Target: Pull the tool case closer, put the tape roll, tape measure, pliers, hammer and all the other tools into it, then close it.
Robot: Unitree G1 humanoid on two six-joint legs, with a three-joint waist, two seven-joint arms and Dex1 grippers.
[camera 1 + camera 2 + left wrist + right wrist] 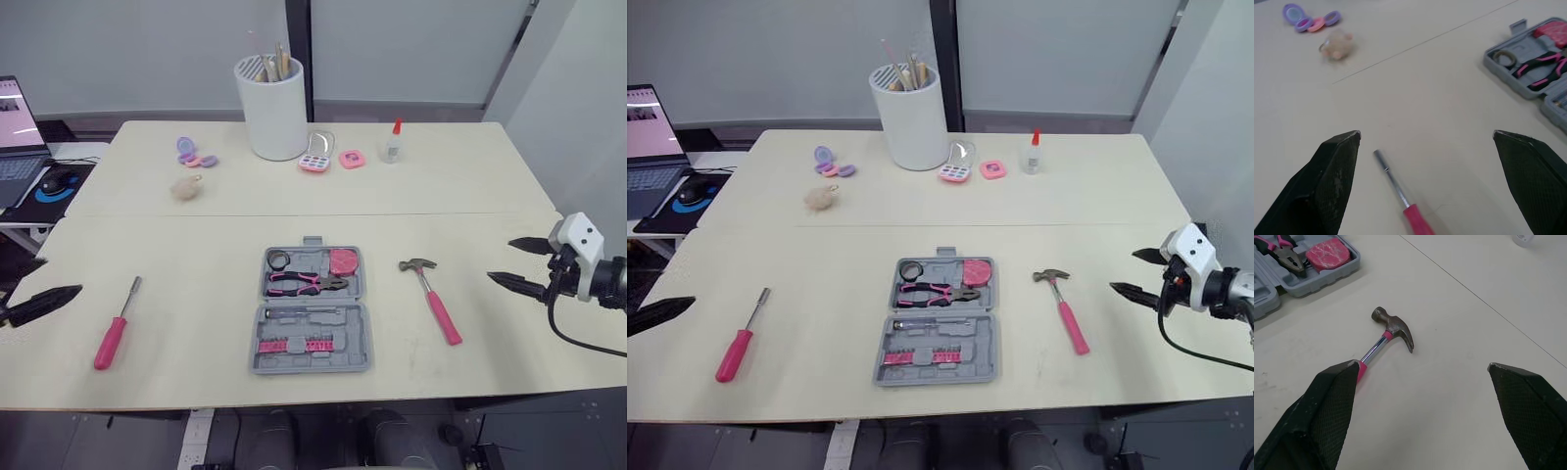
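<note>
Open tool case at the near middle of the bench, its near half carrying a row of bits and its far half the pliers, with the tape roll and tape measure beyond them. Two tools lay outside it: a pink-handled screwdriver well to its left and the hammer just to its right. The left end effector hung spread wide to the left of the screwdriver; the right end effector, equally wide and empty, hung over the hammer, one finger above its handle. Loading appeared to be the step in hand; the next move would call for lowering onto a handle and closing. Behind stood a white cup, a glue bottle and a laptop.
</note>
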